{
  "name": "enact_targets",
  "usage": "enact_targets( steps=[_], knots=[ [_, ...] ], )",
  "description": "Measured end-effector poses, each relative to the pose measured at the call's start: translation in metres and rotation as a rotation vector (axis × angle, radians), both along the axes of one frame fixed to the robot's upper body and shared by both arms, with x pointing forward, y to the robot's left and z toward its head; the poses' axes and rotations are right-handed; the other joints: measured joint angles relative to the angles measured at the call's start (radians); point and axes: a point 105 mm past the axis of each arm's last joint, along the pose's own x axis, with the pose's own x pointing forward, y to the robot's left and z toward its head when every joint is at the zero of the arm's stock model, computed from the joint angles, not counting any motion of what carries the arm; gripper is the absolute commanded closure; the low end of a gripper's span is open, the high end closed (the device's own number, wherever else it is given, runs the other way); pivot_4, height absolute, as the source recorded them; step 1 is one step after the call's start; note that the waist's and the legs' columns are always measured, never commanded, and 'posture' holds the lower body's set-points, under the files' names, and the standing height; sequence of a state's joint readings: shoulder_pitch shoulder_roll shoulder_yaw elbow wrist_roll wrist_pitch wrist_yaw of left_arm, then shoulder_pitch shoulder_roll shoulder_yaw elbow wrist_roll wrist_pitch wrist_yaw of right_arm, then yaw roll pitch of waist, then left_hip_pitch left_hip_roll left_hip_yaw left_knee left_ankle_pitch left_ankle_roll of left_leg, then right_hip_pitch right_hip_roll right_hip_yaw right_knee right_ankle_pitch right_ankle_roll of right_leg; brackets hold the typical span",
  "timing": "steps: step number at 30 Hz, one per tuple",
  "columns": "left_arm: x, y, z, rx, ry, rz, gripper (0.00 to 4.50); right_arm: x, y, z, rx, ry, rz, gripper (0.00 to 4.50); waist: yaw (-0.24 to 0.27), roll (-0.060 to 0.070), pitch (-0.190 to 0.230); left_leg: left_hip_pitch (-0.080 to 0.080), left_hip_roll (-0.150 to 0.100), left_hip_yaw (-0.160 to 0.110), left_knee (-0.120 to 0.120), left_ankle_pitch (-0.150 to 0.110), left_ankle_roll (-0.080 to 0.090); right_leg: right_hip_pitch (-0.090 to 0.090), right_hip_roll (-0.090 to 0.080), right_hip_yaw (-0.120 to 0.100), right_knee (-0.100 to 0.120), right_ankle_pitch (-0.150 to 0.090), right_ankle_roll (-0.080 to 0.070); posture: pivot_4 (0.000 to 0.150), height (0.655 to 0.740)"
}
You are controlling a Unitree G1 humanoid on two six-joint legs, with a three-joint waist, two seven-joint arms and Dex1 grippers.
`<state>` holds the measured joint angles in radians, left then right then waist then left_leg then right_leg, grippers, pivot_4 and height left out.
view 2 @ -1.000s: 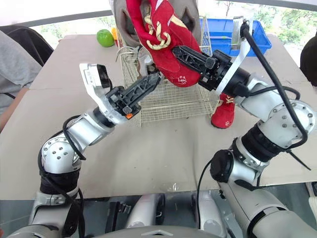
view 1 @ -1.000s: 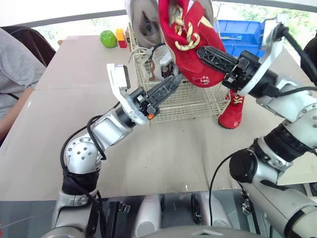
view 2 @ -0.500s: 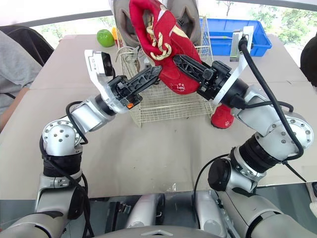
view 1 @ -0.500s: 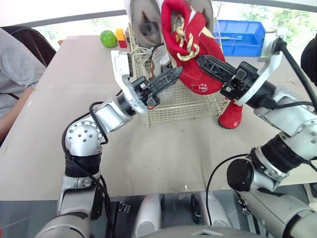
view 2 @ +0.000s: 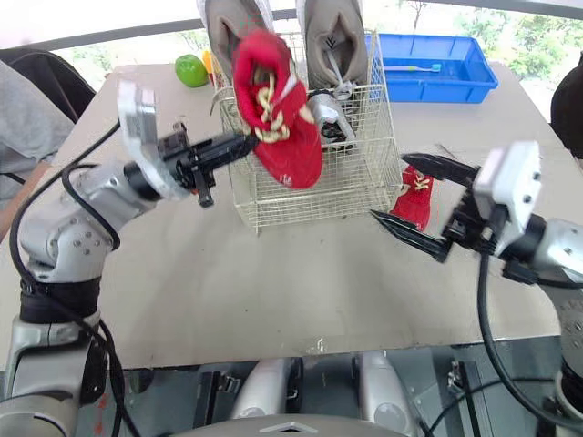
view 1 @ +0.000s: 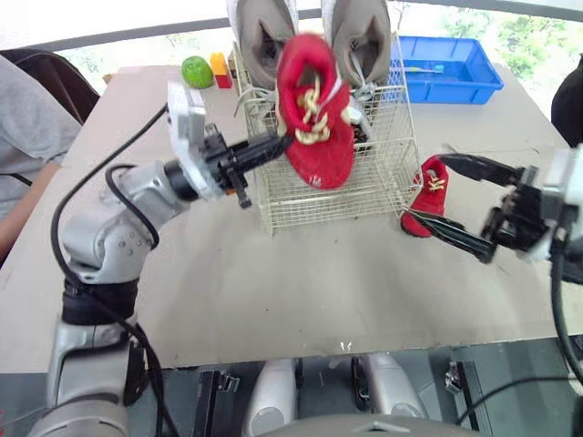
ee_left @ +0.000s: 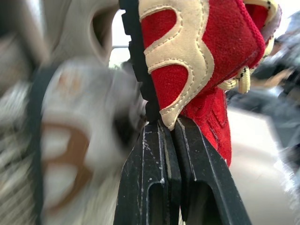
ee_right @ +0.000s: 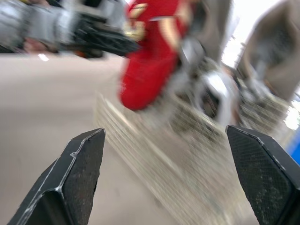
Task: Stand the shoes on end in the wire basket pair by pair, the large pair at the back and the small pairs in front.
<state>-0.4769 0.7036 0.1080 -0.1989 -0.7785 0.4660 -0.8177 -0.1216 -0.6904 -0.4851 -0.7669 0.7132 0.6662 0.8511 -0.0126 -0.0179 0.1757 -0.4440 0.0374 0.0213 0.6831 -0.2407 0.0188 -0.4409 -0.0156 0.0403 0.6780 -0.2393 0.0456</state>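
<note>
Red shoe (view 1: 319, 157): suede, cream laces, toe down.

head stereo: down over table (view 1: 273, 282) | wrists: close, facing wire basket (view 1: 373, 193)

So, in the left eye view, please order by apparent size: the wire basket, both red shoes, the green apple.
1. wire basket
2. red shoe held by the left tool; raised, perhaps nearer the camera, so its lead is unsure
3. other red shoe
4. green apple
</note>
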Motion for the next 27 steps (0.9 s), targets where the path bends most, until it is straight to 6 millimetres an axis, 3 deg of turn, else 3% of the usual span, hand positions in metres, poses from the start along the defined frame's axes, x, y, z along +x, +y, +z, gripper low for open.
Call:
enact_targets(
  steps=[3,6,10,13,16,25,26,27],
  knots=[
    [0.005,0.0,0.0,0.004,-0.085,0.069,4.5,-0.001,-0.001,-0.005,0.01,0.012,-0.012,0.55,0.005,0.0,0.0,0.002,0.0,0.0,0.002,0.0,0.0,0.003,0.0,0.0,0.0,0.0,0.0,0.15,0.74],
    [0.011,0.001,0.003,0.013,-0.156,0.113,4.5,-0.001,0.002,-0.003,0.022,-0.004,-0.012,0.55,0.004,-0.001,0.0,0.013,0.0,0.001,0.001,0.0,0.0,0.014,0.0,0.001,-0.002,0.0,0.0,0.15,0.74],
    [0.016,0.001,0.006,0.038,-0.225,0.147,4.5,-0.002,0.007,-0.004,0.045,0.007,0.003,0.55,0.003,-0.001,0.0,0.013,0.0,0.001,0.001,0.0,0.0,0.014,0.0,0.001,-0.001,0.0,0.0,0.15,0.74],
    [0.013,0.002,-0.005,0.096,-0.245,0.146,4.5,-0.002,0.007,-0.007,0.037,0.018,-0.004,0.55,0.001,-0.001,0.0,0.014,0.0,0.001,0.0,0.0,0.0,0.014,0.0,0.001,-0.001,0.0,0.0,0.15,0.74],
    [0.01,0.005,-0.035,0.138,-0.156,0.154,4.5,-0.003,0.007,-0.009,0.056,0.039,-0.004,0.55,0.0,-0.001,0.0,0.014,0.0,0.001,0.0,0.0,0.0,0.014,0.0,0.001,-0.001,0.0,0.0,0.15,0.74],
    [0.004,0.01,-0.041,0.189,-0.117,0.132,4.5,-0.004,0.014,-0.015,0.059,0.063,0.02,0.55,-0.001,-0.001,-0.001,0.017,0.001,0.001,-0.001,0.0,0.0,0.014,0.001,0.002,0.0,0.0,0.0,0.15,0.74],
    [0.003,0.01,-0.041,0.187,-0.109,0.126,3.7,-0.004,0.014,-0.015,0.057,0.064,0.02,0.5,-0.001,-0.001,-0.001,0.017,0.001,0.001,-0.001,0.0,0.0,0.015,0.001,0.002,0.0,0.0,0.0,0.15,0.74],
    [0.002,0.01,-0.042,0.19,-0.101,0.117,3.3,-0.004,0.015,-0.015,0.055,0.065,0.02,0.5,-0.002,-0.001,-0.001,0.017,0.001,0.001,-0.001,0.0,0.0,0.014,0.001,0.002,0.0,0.0,0.0,0.15,0.74]
  ],
)
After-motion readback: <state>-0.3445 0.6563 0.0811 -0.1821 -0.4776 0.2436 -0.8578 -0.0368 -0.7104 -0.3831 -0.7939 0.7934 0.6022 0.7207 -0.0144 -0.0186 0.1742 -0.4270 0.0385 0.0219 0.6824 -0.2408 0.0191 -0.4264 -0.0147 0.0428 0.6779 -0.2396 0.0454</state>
